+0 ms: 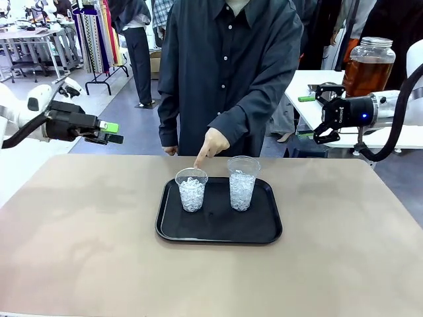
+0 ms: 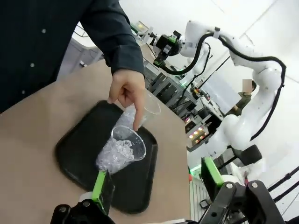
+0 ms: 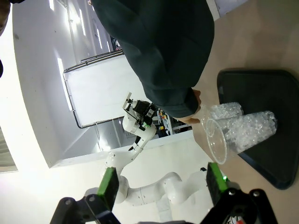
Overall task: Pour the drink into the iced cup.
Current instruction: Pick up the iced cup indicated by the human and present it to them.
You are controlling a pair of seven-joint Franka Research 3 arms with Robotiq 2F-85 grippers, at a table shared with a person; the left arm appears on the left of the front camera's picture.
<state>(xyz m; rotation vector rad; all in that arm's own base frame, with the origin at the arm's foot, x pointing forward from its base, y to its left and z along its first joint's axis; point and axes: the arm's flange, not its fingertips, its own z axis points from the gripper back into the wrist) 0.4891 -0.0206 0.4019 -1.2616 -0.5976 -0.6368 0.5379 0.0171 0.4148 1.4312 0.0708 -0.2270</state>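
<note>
Two clear cups filled with ice stand on a black tray (image 1: 264, 228) at the table's middle: a shorter left cup (image 1: 192, 190) (image 2: 122, 150) and a taller right cup (image 1: 242, 183) (image 3: 245, 132). A person's hand (image 1: 210, 146) (image 2: 128, 90) points a finger down at the shorter cup's rim. The drink (image 1: 367, 69), amber-brown in a big glass jar with a metal lid, stands on a white table at the back right. My left gripper (image 1: 119, 133) (image 2: 155, 179) hovers open at the left. My right gripper (image 1: 317, 117) (image 3: 162, 184) hovers open at the right, below and left of the jar.
The person in a dark shirt (image 1: 228, 72) stands at the far edge, right behind the tray. The white side table (image 1: 310, 89) lies behind my right gripper. Bare tan tabletop (image 1: 79, 244) surrounds the tray on all sides.
</note>
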